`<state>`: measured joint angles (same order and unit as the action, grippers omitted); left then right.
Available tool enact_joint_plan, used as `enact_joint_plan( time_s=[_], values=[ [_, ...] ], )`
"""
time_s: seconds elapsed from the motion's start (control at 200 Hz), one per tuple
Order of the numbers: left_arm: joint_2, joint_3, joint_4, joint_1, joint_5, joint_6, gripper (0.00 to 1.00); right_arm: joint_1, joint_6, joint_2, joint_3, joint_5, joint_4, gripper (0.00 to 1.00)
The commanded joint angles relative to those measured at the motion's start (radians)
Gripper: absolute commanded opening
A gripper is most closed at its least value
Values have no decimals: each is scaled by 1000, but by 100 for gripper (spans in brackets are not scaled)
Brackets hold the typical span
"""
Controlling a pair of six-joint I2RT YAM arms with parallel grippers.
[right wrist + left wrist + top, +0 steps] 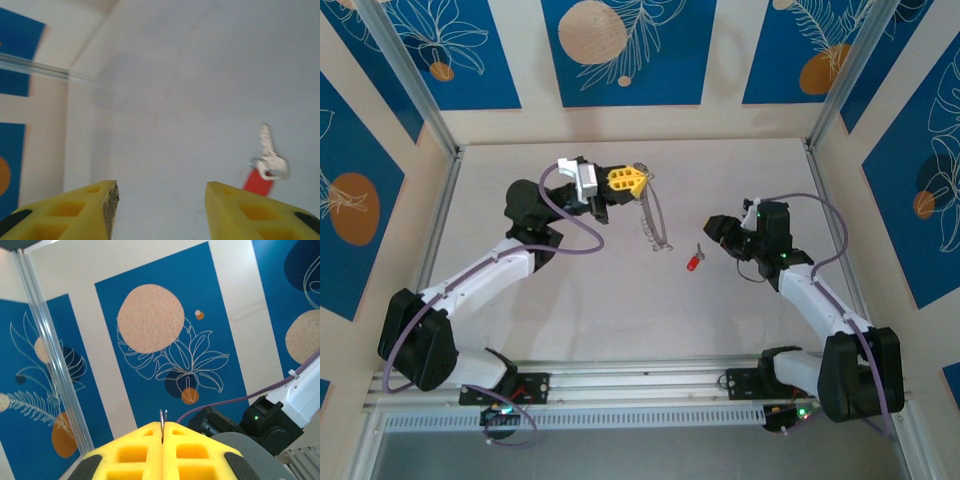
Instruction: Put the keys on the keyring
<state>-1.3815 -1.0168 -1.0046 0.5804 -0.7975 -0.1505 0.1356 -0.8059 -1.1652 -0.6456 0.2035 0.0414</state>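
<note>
Item 1. Left gripper (627,180), yellow-fingered, on a black-and-white arm, held over the far middle of the pale grey surface (580,300). Jaws closed, gripping the chain loop; in the left wrist view (163,432) a thin sliver of metal (163,417) stands up out of the seam between the two fingers.

Item 2. Thin loop of silvery-grey beaded metal chain (646,222). One end is pinched in the left gripper, and the rest trails from it toward the near edge. Whether the free end touches the surface cannot be told.

Item 3. Small key with a red tag and a short silvery blade (695,262). It lies flat on the surface, near the free end of the chain loop but apart from it, and it is not threaded on. In the right wrist view (260,181) it lies just beyond the right-hand finger.

Item 4. Right gripper (723,230), near the key. Jaws parted and empty (162,200).
</note>
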Motion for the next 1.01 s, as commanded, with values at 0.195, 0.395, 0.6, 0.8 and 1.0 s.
enact_joint_plan(
  time_s=[0.195,0.395,0.6,0.8,1.0],
  values=[
    [90,46,48,15,54,-9,0,102,106,-177,-82,-194,150,45],
    [134,64,91,16,62,13,0,158,218,-324,-190,-228,185,35],
    [176,70,157,16,61,50,0,192,283,-426,-258,-278,223,32],
    [191,72,189,16,57,65,0,204,298,-446,-258,-334,242,32],
    [162,69,139,16,40,31,0,202,306,-446,-237,-330,230,32]
  ],
)
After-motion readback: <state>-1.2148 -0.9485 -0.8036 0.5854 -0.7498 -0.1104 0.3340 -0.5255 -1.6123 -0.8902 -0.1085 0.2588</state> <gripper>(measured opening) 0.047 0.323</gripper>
